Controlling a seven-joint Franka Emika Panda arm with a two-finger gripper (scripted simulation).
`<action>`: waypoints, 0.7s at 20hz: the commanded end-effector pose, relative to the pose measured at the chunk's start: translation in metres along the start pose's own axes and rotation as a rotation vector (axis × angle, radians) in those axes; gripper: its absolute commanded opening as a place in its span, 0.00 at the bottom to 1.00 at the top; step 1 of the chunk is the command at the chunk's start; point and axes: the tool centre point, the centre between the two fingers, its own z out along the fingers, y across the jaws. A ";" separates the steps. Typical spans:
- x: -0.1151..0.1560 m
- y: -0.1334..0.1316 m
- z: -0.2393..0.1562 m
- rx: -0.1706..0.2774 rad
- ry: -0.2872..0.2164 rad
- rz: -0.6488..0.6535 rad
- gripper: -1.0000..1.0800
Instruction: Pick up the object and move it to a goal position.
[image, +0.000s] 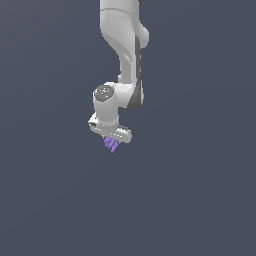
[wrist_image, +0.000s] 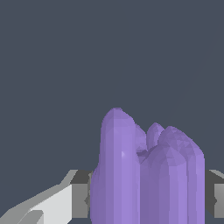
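Note:
The object is a small purple lumpy cluster (image: 112, 145) hanging just under the white gripper (image: 113, 140) in the middle of the exterior view. The gripper points down from the white arm and is shut on the cluster, with only the cluster's lower lobes showing below the hand. In the wrist view the purple cluster (wrist_image: 146, 175) fills the space between the two fingers, with one grey-white finger (wrist_image: 78, 197) pressed against one side and the other finger (wrist_image: 216, 192) at the picture's edge against the other side. No goal marker shows.
The white arm (image: 129, 55) comes down from the top of the exterior view. Around it is only a plain dark grey-blue surface (image: 200, 190), with no edges or other objects visible.

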 end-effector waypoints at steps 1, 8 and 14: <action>0.000 0.000 0.001 0.000 -0.001 0.000 0.00; -0.001 -0.004 -0.004 0.000 0.000 0.000 0.00; -0.008 -0.024 -0.026 0.000 0.000 0.000 0.00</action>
